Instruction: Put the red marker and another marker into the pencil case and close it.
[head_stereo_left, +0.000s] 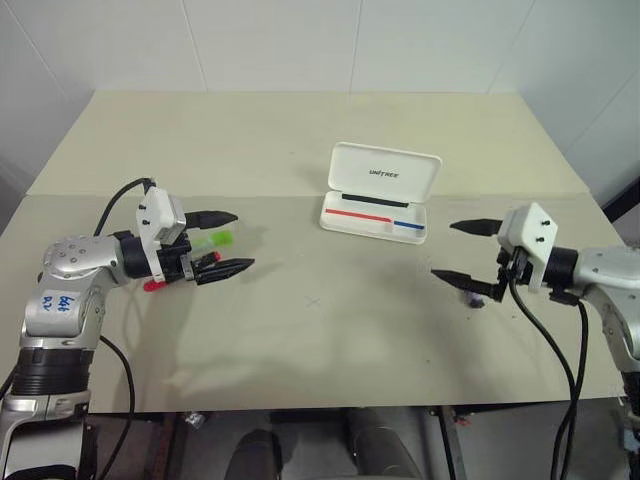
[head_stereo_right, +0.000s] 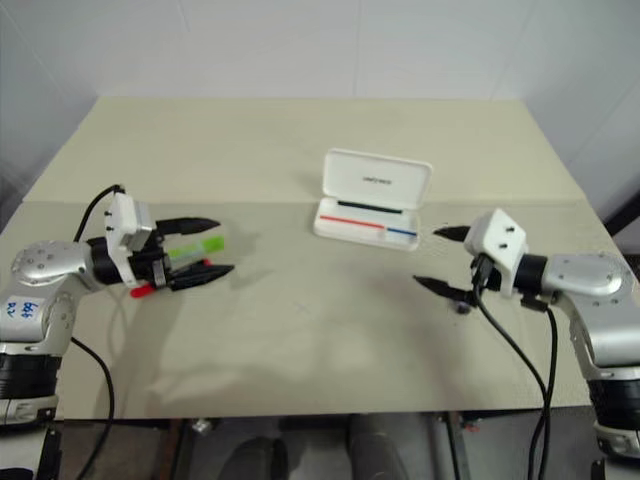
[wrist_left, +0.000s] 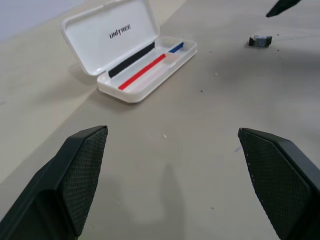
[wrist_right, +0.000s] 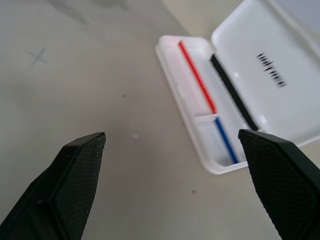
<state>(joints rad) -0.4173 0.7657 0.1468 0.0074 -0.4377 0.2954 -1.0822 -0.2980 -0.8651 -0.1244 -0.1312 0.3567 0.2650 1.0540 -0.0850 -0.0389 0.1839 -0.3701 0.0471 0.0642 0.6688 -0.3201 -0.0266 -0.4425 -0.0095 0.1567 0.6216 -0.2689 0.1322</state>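
The white pencil case (head_stereo_left: 372, 227) lies open right of the table's middle, its lid (head_stereo_left: 385, 172) standing up at the back and a red-and-blue stripe inside. At the left lie the green marker (head_stereo_left: 216, 239) and the red marker (head_stereo_left: 153, 284), both partly covered by my left gripper (head_stereo_left: 243, 241). It hovers open just above them, pointing toward the case, with nothing between its fingers. My right gripper (head_stereo_left: 443, 250) is open too, to the right of the case and pointing left. Both wrist views look at the open case (wrist_left: 145, 87) between wide-spread fingers.
A small grey-purple object (head_stereo_left: 473, 297) lies on the table under my right gripper's lower finger. A faint blue cross (head_stereo_left: 314, 300) marks the beige table (head_stereo_left: 300, 350) near its middle. White walls stand behind the table.
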